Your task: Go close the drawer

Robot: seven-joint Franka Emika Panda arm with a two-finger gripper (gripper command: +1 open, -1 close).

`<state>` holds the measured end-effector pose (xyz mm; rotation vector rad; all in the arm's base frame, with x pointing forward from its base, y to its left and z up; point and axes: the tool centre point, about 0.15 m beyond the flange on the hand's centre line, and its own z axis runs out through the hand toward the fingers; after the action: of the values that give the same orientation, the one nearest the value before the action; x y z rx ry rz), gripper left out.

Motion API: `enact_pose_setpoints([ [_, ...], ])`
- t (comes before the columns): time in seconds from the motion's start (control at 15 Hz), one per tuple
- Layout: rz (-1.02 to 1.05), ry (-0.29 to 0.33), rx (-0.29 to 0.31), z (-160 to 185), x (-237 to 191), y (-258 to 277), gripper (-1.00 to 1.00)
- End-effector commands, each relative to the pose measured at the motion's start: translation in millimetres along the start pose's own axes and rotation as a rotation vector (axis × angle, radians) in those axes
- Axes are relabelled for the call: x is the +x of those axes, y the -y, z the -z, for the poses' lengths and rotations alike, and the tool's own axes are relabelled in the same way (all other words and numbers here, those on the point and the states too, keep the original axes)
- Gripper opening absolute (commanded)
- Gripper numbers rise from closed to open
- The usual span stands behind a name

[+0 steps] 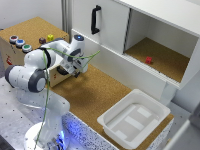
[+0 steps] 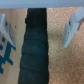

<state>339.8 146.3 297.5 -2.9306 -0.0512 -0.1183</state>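
the white bin (image 1: 134, 119) sits nearest on the cork table (image 1: 95, 97), with no writing readable on it. behind it the gripper (image 1: 76, 69) hangs at the drawer (image 1: 61, 75), which sticks out of the wooden box (image 1: 22, 47) at the exterior view's left. in the wrist view both fingers (image 2: 73, 27) stand wide apart, holding nothing, over a dark strip. farther back, the white cabinet (image 1: 120, 25) holds a small red block (image 1: 148, 60).

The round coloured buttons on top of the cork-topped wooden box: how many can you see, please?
3 round buttons sit in a row at the box's corner on the exterior view's left: red, blue, green. The robot arm may hide others.
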Motion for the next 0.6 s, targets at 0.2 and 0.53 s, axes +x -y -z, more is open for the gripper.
enact_pose_setpoints([
  [0.2,0.018,0.031,-0.007,-5.5,15.8,9.5,-1.0],
  [0.53,0.013,0.021,-0.029,3.8,10.2,6.4,-1.0],
])
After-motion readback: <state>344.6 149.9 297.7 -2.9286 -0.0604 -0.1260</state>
